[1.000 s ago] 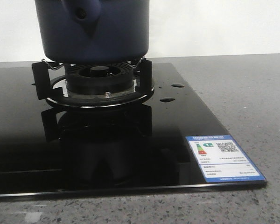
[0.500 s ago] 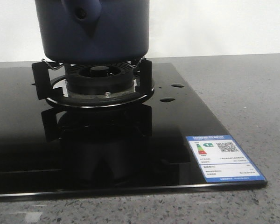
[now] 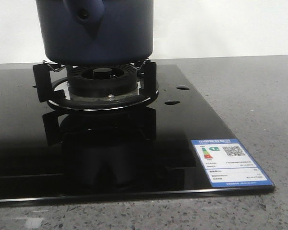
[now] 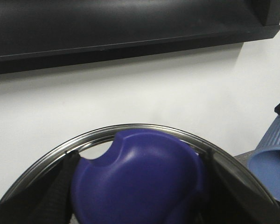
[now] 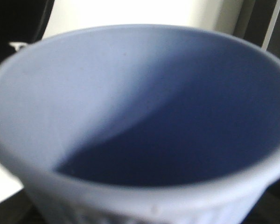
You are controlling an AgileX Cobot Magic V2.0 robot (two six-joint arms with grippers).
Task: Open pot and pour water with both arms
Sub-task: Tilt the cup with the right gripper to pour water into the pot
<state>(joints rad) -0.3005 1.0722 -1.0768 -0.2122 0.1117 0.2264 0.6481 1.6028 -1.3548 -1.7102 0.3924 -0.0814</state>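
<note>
The dark navy pot (image 3: 96, 33) stands on the burner's pan support, its handle with a hole (image 3: 85, 14) facing me; its top is cut off by the frame. In the left wrist view my left gripper (image 4: 140, 186) is shut on the purple-blue knob (image 4: 140, 177) of a glass lid with a metal rim (image 4: 130, 129), held up against the white wall. A pale blue cup (image 5: 140, 116) fills the right wrist view and hides my right gripper's fingers, which hold it. It also shows tilted in the left wrist view (image 4: 270, 158). Neither gripper shows in the front view.
The black glass stove top (image 3: 134, 143) carries the burner and pan support (image 3: 102, 79) and a blue energy label (image 3: 230, 162) at its near right corner. Grey speckled counter (image 3: 259, 96) lies to the right. A dark shelf (image 4: 130, 28) hangs on the wall.
</note>
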